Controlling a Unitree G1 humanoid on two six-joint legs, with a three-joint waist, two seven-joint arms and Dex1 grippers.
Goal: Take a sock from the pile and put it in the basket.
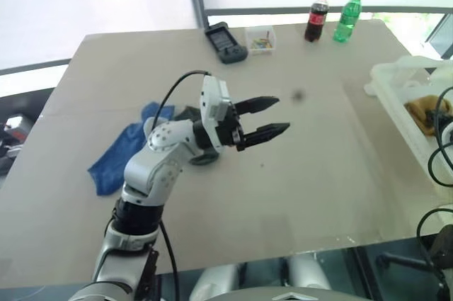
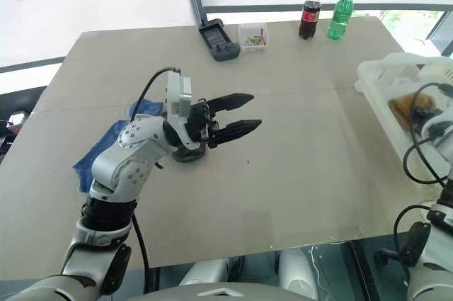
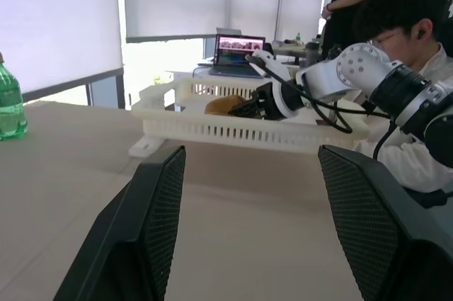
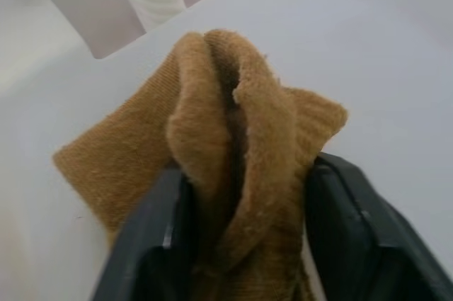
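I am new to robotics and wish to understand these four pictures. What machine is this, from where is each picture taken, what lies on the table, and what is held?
This is a humanoid robot with two arms, each ending in a two-fingered gripper. Two pictures come from cameras in its head, looking down on the table. The other two come from a camera on each wrist. On the table lie a pile of socks, a small clear box, a dark device, a cola bottle and a green bottle. A white plastic basket stands at the robot's right. The left gripper is open above the table and holds nothing. The right gripper is inside the basket, at a mustard-yellow sock; whether it grips the sock, I cannot tell.
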